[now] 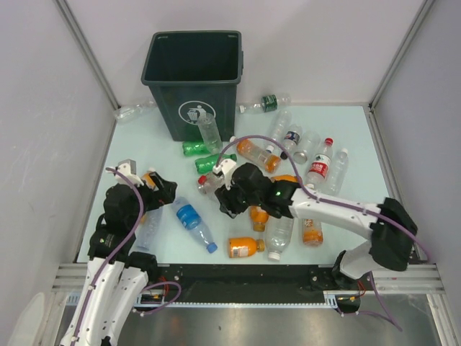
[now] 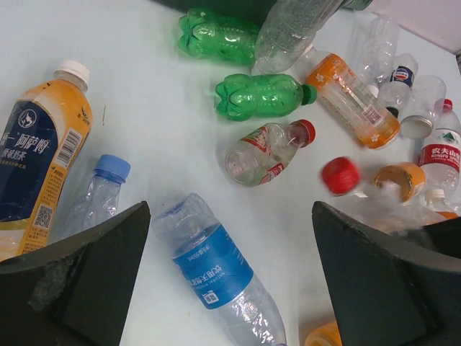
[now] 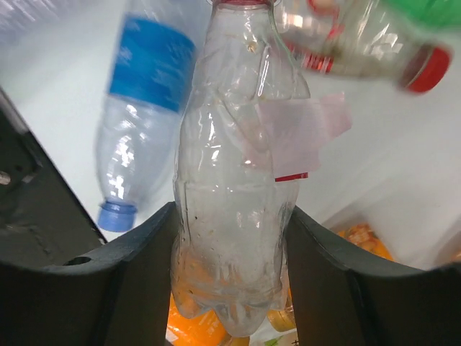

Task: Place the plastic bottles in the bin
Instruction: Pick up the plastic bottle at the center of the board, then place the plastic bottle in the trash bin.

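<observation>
Where the pale table (image 1: 126, 155) runs closest to the arm bases, an orange-filled bottle (image 1: 245, 247) lies on its side, with a clear bottle (image 1: 279, 234) just to its right.

A little farther in, the left gripper (image 2: 230, 216) has its fingers spread wide and grips nothing. Through the gap between them, its wrist view shows a blue-labelled bottle (image 2: 212, 263) lying flat on the table. From above, that bottle sits just beside the gripper, toward the table's centre. Beside the left-hand finger lie a dark-labelled orange bottle (image 2: 39, 158) and a blue-capped clear bottle (image 2: 101, 191).

At mid-table, the right gripper (image 3: 230, 213) is clamped on the lower body of a red-capped clear bottle (image 3: 230, 158). The base points toward the wrist camera and the cap points away. It is off the table.

Beyond lie a small red-capped bottle (image 2: 268, 150) and two green ones, the nearer green bottle (image 2: 263, 95) and the farther green bottle (image 2: 216, 34). More bottles are scattered to the right, among them a red-labelled bottle (image 1: 320, 167).

Farthest back, the bin (image 1: 169, 101) stands upright, left of centre and well apart from both grippers. A leaning clear bottle (image 1: 209, 130) rests against its front. A black-labelled bottle (image 1: 268, 103) lies to its right.
</observation>
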Action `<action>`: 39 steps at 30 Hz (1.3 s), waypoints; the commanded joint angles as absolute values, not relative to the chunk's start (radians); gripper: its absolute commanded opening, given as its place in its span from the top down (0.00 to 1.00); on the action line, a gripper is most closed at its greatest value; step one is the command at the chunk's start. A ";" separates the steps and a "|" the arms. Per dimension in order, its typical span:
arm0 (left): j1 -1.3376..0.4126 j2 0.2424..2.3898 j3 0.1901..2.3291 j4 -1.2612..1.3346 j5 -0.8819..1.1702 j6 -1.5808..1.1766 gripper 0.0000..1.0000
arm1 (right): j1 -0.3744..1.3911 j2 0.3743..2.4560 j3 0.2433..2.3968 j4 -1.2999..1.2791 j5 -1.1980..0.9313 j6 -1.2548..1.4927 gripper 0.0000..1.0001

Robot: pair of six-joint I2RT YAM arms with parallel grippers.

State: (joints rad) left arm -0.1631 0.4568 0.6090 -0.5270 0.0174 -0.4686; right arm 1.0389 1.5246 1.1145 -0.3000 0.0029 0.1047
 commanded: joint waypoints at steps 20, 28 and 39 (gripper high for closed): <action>-0.169 0.472 0.614 -0.508 0.028 -0.476 0.00 | 0.828 1.494 1.440 0.253 0.084 -0.047 0.86; -0.169 0.479 0.614 -0.506 0.040 -0.471 0.00 | 0.802 1.770 1.721 0.325 0.189 -0.080 0.88; -0.170 0.482 0.617 -0.511 0.035 -0.469 0.00 | 0.784 1.977 2.017 0.380 0.285 -0.107 0.89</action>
State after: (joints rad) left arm -0.1642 0.4789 0.6090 -0.5270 0.0296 -0.4706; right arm 0.7940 1.9430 1.9156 0.2768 0.2108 -0.0864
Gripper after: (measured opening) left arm 0.996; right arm 0.600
